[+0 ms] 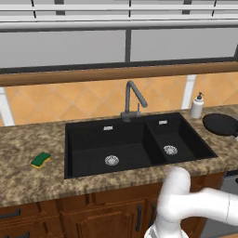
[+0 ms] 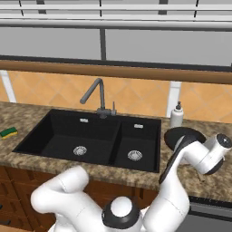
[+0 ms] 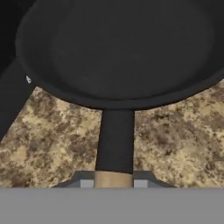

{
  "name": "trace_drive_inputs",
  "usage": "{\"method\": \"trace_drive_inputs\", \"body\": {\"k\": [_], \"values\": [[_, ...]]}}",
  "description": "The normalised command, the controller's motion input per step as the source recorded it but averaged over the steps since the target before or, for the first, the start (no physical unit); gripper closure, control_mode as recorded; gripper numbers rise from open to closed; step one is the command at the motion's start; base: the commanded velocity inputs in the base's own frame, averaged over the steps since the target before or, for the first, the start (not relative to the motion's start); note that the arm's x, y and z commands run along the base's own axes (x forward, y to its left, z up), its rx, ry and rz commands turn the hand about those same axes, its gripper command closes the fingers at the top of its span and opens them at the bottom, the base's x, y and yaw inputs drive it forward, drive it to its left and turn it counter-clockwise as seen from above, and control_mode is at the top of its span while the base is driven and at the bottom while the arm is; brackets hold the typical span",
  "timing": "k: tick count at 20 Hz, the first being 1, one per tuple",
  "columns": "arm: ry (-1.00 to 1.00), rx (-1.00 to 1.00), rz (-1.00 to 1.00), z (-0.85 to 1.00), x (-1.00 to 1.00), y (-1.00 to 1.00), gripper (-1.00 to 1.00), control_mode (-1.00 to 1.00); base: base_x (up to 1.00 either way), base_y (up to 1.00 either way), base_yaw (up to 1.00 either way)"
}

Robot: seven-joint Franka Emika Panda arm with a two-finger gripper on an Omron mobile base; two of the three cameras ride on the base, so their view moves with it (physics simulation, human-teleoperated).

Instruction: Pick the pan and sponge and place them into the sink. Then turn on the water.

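Pan [image 3: 122, 52] handle (tan tip half-hidden)

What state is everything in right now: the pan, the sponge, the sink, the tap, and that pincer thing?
pan: upright above the counter right of the sink, handle gripped.
sponge: lying on the counter left of the sink, green side up.
sink: both basins hold nothing.
faucet: off, no stream.
pincer: shut on the pan handle's tan tip.

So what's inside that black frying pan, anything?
Nothing: the pan looks bare inside and is held above the speckled counter. The tool is shut on its handle tip, so that end is covered. The counter around the pan can be seen.
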Motion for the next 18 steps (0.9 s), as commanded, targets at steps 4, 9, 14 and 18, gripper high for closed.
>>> {"method": "trace_drive_inputs", "body": {"k": [4,9,14,18], "values": [[-0.01,0.0,0.02,0.68,-0.48,1.0,1.0,-1.0,0.0,0.0,0.0],[0.01,0.0,0.06,0.72,-0.31,1.0,1.0,-1.0,0.0,0.0,0.0],[0.07,0.0,0.13,0.75,-0.15,1.0,1.0,-1.0,0.0,0.0,0.0],[0.07,0.0,0.23,0.4,-0.37,1.0,1.0,-1.0,0.0,0.0,0.0]]}}
